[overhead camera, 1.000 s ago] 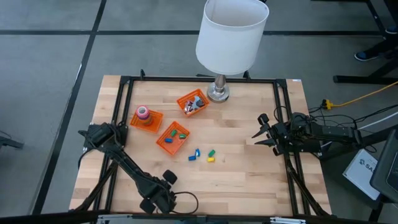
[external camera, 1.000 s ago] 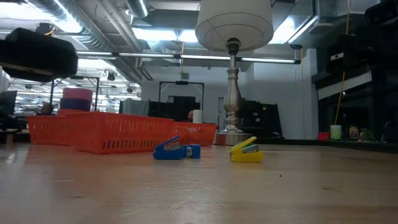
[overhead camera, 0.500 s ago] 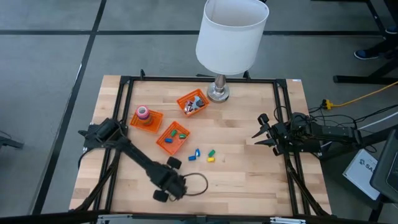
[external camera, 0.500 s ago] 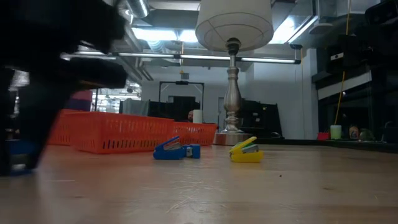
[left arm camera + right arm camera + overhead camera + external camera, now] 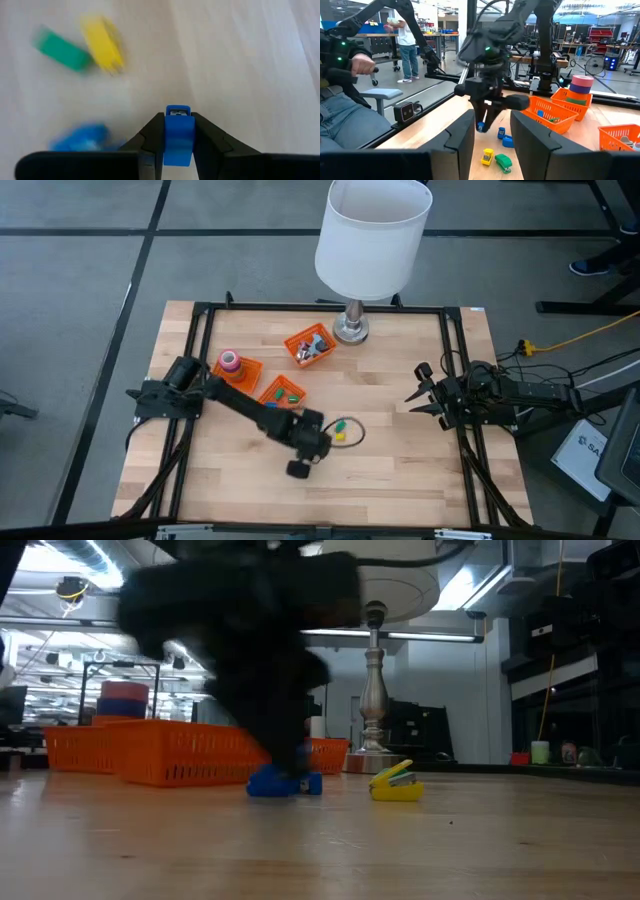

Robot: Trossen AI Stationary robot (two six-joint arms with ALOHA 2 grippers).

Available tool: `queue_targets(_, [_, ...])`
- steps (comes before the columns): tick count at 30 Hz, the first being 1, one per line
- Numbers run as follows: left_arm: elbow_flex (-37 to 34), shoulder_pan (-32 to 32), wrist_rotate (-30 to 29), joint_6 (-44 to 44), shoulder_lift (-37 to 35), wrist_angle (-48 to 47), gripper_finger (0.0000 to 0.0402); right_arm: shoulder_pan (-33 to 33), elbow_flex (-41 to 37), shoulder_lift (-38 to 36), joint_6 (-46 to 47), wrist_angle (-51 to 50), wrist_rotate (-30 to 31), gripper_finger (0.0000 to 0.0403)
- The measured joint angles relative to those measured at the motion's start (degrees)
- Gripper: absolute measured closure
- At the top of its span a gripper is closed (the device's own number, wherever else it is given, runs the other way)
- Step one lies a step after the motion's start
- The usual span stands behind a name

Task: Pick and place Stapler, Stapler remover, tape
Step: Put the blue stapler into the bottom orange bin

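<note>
Left gripper (image 5: 178, 131) clamped on small blue stapler (image 5: 178, 135), mid-desk near orange basket (image 5: 279, 396). Risk: thin pinch (narrow purchase) slips in transit. Right gripper (image 5: 417, 396) waits apart, right edge.

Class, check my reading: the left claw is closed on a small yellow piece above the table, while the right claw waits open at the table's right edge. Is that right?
Not quite. The piece in the left claw is blue, not yellow: the left wrist view shows the small blue piece pinched between its fingers, while the yellow piece lies on the table. The right claw does wait open at the right edge.
</note>
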Motion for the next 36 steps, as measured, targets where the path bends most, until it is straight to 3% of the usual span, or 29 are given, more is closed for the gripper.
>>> queue_targets(7, [0.04,5.87,0.51,1.96,-0.11,16.40,0.0334,0.01,-0.01,0.00,0.00,0.02,-0.01,0.0274])
queue_targets(16, [0.11,10.72,1.10,2.00,-0.22,29.04,0.0333,0.01,-0.01,0.01,0.00,0.00,0.00,0.0274])
queue_targets(24, [0.11,12.25,0.31,3.95,-0.22,29.73,0.0333,0.01,-0.02,0.01,0.00,0.00,-0.01,0.0274])
queue_targets(36, [5.08,14.51,-8.30,6.11,-0.31,26.52,0.0332,0.02,0.00,0.02,0.00,0.01,0.00,0.0274])
